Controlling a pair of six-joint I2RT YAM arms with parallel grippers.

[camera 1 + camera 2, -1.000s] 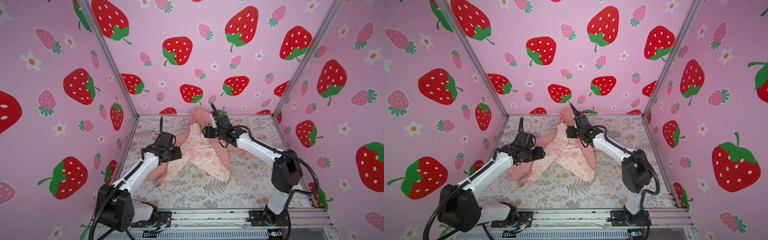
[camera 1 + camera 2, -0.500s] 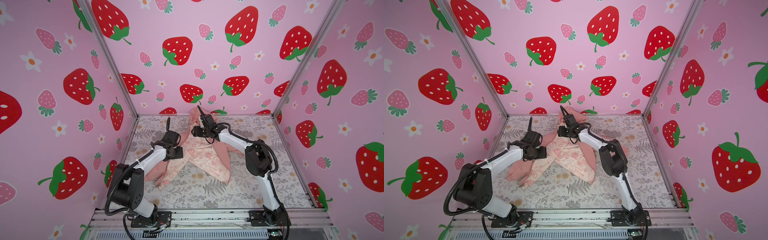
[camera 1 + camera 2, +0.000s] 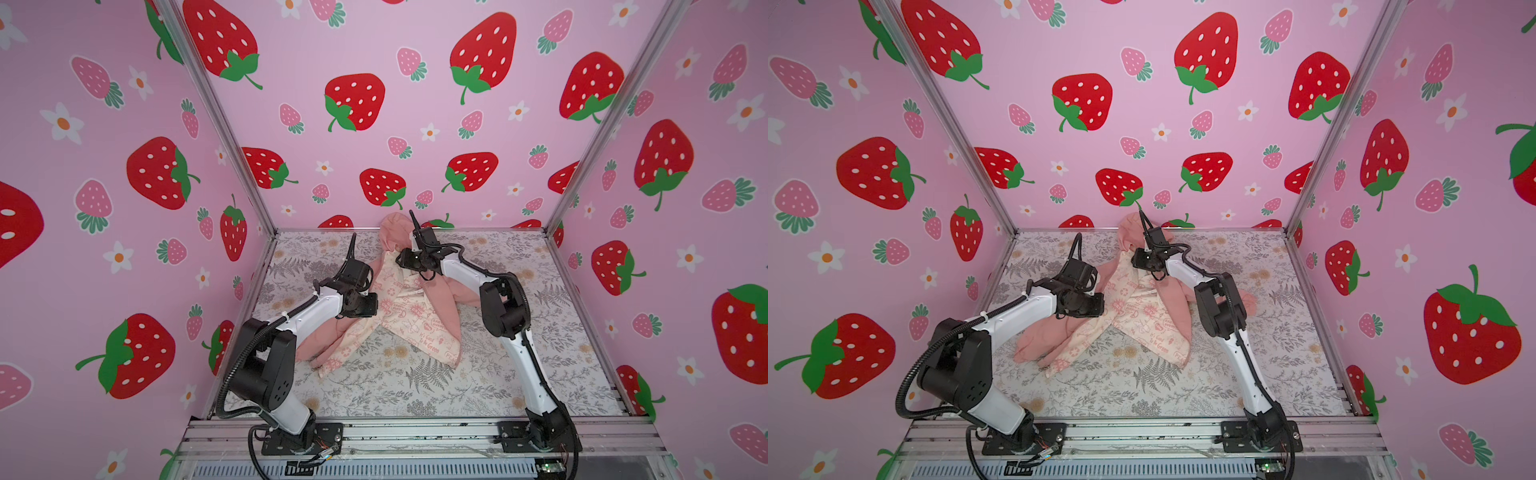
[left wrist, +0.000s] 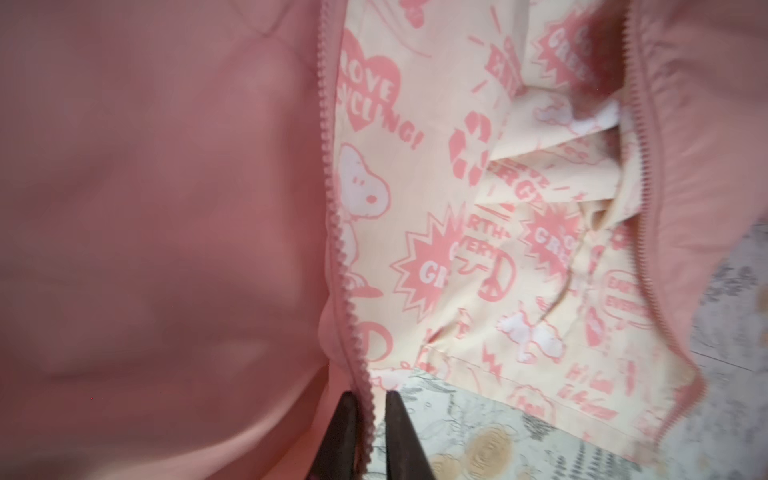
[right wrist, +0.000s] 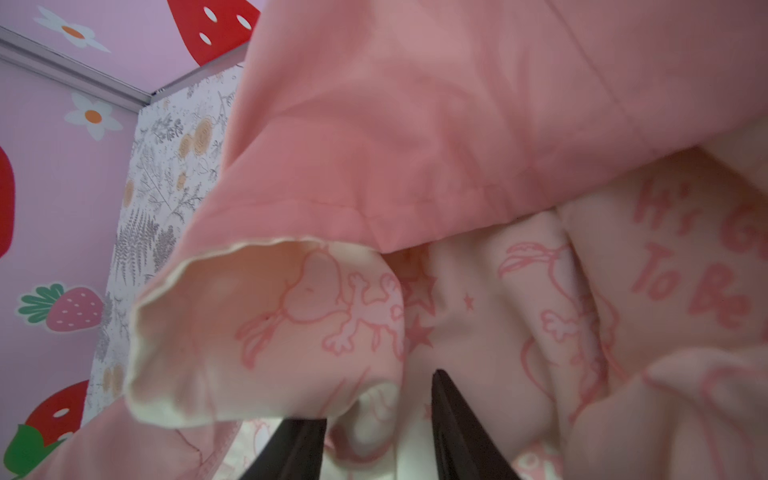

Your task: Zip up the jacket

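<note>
- Nearest you, the left gripper [image 4: 369, 401] is now clamped where a moment ago it stood wide. It pinches the zipper edge [image 4: 332, 199] about midway along, so one side looks secured.
- The jacket [image 3: 415, 309] lies unzipped from the middle of the table [image 3: 415, 395] to its back edge.
- Farthest, the right gripper [image 5: 374, 399] is narrowing around a lining fold [image 5: 291, 332]; you cannot tell if it grips.
</note>
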